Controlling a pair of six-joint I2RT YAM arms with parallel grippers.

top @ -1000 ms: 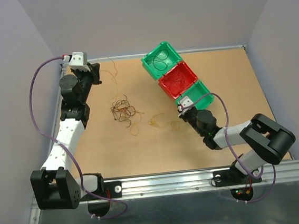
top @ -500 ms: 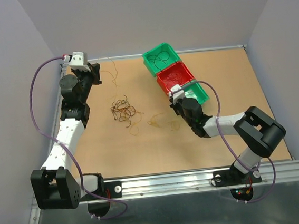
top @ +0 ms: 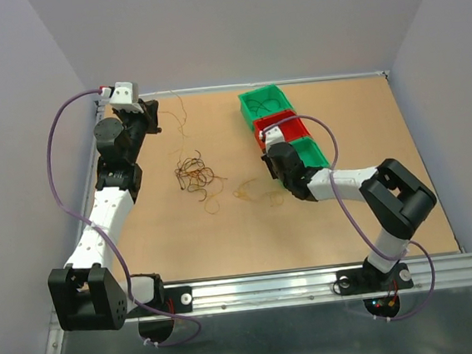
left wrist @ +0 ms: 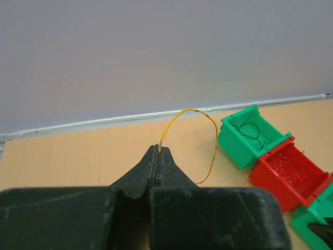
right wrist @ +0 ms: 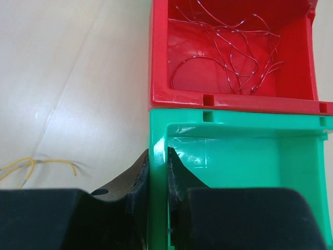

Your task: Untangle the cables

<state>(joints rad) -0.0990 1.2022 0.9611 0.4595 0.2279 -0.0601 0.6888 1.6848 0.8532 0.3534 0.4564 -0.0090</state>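
The left hand (left wrist: 158, 152) is pinching one yellow cable (left wrist: 215, 133) tight between its closed tips. The cable is curving up and away from the hand in a loop, near the far left corner of the counter (top: 365, 215). The pile of cables (top: 194, 174), dark and curly, is lying on the counter well apart from that hand, nearer the middle. A few loose yellow cables (top: 254, 194) are lying near the right hand (right wrist: 157, 156). The right hand is narrow and is squeezing the side wall of the green box (right wrist: 234, 127). The red box (right wrist: 229, 101) is touching that green box and is holding red cables (right wrist: 229, 47). Another green box (left wrist: 232, 148) is sitting behind the red one with a black cable (left wrist: 248, 130) inside.
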